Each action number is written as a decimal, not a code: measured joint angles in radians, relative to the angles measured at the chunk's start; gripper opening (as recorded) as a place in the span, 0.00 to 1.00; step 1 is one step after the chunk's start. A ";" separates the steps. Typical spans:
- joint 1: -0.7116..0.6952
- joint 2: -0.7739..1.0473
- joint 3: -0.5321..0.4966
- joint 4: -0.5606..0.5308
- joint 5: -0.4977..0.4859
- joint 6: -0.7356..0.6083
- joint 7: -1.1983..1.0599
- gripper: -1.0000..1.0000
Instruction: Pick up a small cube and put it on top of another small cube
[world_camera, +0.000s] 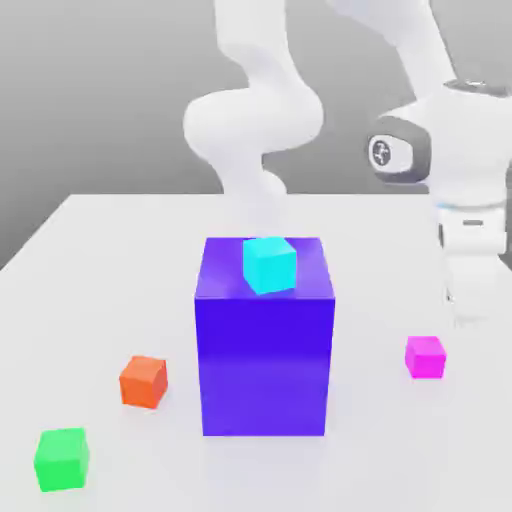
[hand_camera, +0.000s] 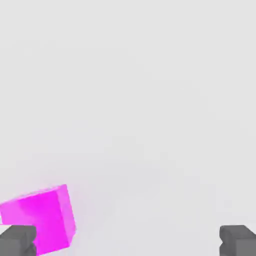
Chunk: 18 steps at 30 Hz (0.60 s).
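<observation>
Exterior view first, going from its left: a green cube (world_camera: 61, 459) sits on the white table (world_camera: 120, 260) near the front edge, and an orange cube (world_camera: 144, 381) lies a little behind it and toward the exterior view's right, apart from it. Next comes a big blue-violet block (world_camera: 264, 350), standing upright in the middle of the table. A cyan cube (world_camera: 269, 265) rests on its top face, close to the front edge and slightly turned. Behind the block rises the white robot arm (world_camera: 250, 120), curving up and across toward the exterior view's right. Further along, the small magenta-pink cube (world_camera: 425, 356) sits on the table, well apart from the block, with nothing stacked on it. Just beside it, slightly behind and toward the exterior view's right, the arm's hand hangs down with the gripper (world_camera: 462, 318) low over the table, not touching the cube.

From the hand view, the same small magenta-pink cube (hand_camera: 41, 219) lies on the bare table next to one dark fingertip (hand_camera: 18, 240); the other fingertip (hand_camera: 238, 240) stands far off across the picture. The pincer is spread wide and holds nothing.
</observation>
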 joint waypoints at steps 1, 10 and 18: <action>0.018 0.036 -0.008 -0.005 -0.028 0.027 0.007 0.50; 0.125 0.280 -0.163 0.030 -0.163 0.222 0.095 0.00; 0.090 0.197 -0.120 0.014 -0.127 0.153 0.066 0.00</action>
